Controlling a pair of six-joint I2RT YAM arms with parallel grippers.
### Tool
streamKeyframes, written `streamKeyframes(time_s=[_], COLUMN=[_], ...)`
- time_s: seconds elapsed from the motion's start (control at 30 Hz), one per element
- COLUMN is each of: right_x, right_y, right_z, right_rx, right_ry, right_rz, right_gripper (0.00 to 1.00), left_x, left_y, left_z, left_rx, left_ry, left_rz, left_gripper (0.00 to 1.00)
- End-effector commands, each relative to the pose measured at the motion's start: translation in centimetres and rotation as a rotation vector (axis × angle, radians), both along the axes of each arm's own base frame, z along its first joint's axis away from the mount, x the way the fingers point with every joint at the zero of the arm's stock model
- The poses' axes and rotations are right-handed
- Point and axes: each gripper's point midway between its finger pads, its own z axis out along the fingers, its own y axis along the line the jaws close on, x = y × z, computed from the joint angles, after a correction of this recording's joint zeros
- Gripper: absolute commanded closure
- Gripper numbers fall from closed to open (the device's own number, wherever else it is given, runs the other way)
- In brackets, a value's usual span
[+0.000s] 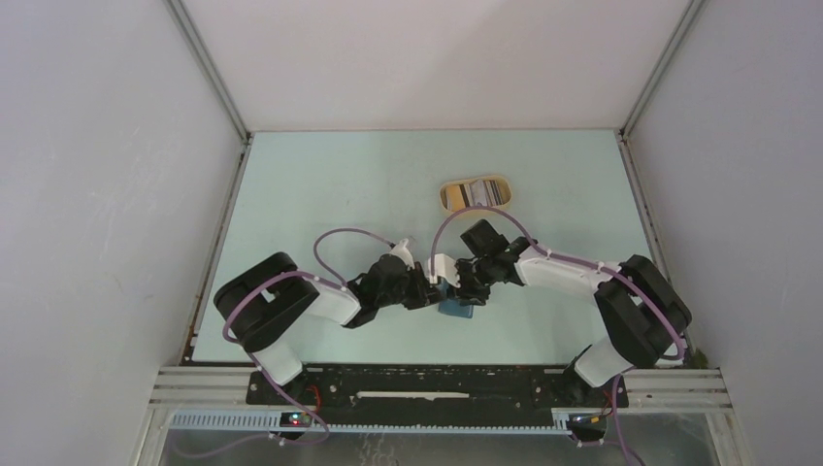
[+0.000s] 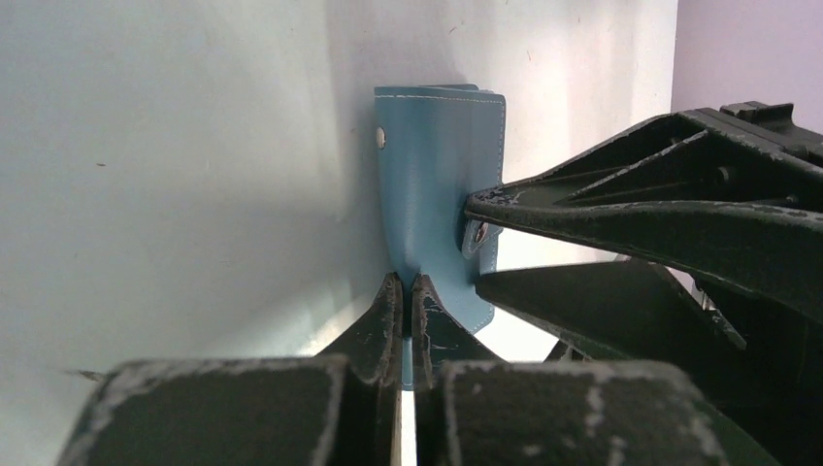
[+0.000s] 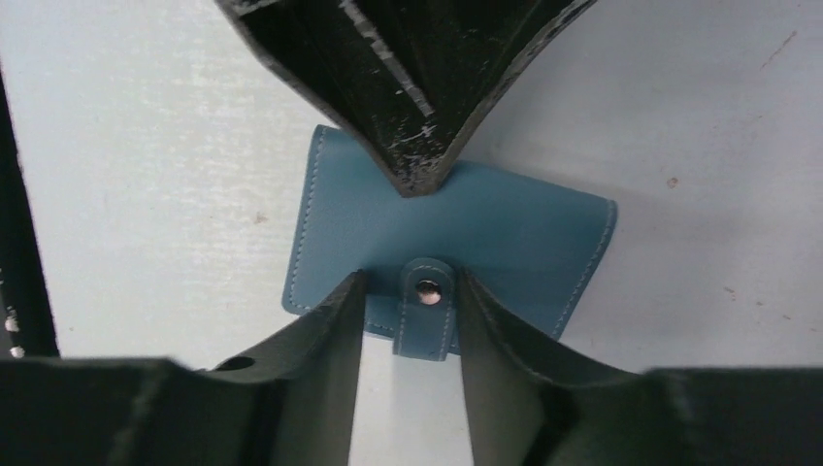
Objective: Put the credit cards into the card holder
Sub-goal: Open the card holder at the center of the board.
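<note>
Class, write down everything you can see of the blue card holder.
The card holder is a small teal-blue rectangle, leather-like, with pale stitching along its edges and a strap tab carrying a metal snap. It lies on the pale table between the arms. The left gripper pinches one edge; the right gripper has its fingers either side of the tab on the opposite edge, not clamping it.

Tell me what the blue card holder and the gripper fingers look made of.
The card holder: leather or faux leather, can't tell which; matte teal, pale stitched edges, bends softly. Its snap: shiny metal stud. The fingers: hard black plastic or painted metal; whitish chips on edges.
</note>
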Motion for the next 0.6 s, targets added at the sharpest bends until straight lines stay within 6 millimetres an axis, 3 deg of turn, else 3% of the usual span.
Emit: streamKeyframes(time_s=[0.0, 0.33, 0.57], right_x=[1.7, 0.7, 0.4], right_y=[0.0, -0.3, -1.4], right_z=[-0.6, 0.9, 3.4], right_rx=[-0.055, -0.013, 0.077], right_ry=[-0.056, -0.028, -0.033], right_rz=[-0.026, 0.004, 0.022], right_gripper=[0.60, 0.98, 1.00], left_x=[-0.7, -0.4, 0.0], left_y=[-0.7, 0.6, 1.4], left_z=[0.9, -0.6, -0.9], left_rx=[-0.049, -0.004, 0.005], left_ry=[-0.027, -0.007, -0.003], left_rz=[-0.044, 0.012, 0.038], left_gripper=[1.00, 1.00, 1.00])
